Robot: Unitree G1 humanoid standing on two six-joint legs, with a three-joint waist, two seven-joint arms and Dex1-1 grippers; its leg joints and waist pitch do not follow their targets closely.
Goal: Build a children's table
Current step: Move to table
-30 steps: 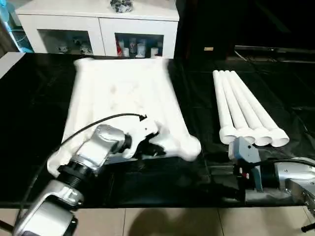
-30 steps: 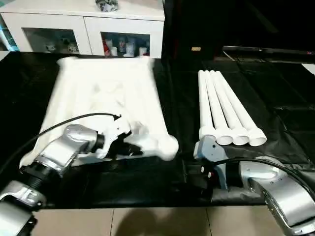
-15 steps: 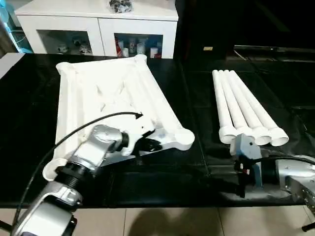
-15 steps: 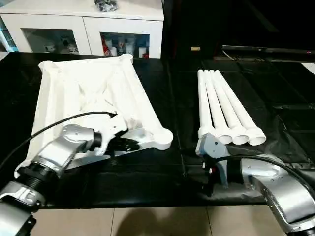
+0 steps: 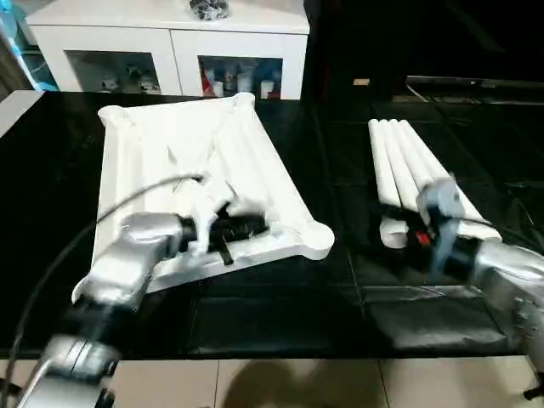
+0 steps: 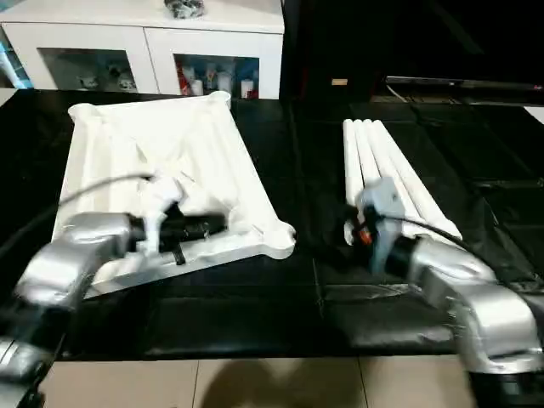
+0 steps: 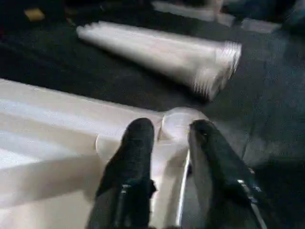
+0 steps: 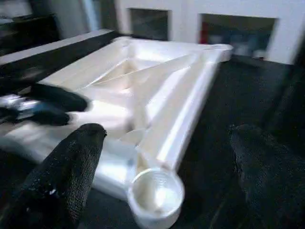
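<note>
The white table top lies ribbed side up on the black surface, one round corner socket at its near right. My left gripper hovers over the near rim just left of that socket. Its black fingers stand slightly apart, open, and clamp nothing. Several white legs lie side by side to the right, wide ends toward me. My right gripper is at those wide ends, open wide and empty, pointing toward the table top. The right wrist overlaps the legs' near ends.
A white glass-door cabinet stands behind the black surface. The surface's front edge runs just before my arms, with tiled floor below. A black strip separates table top and legs.
The table top was swinging a second ago and now lies still. My left fingers have parted from its near rim. My right gripper has moved forward from the front edge to the legs' wide ends.
</note>
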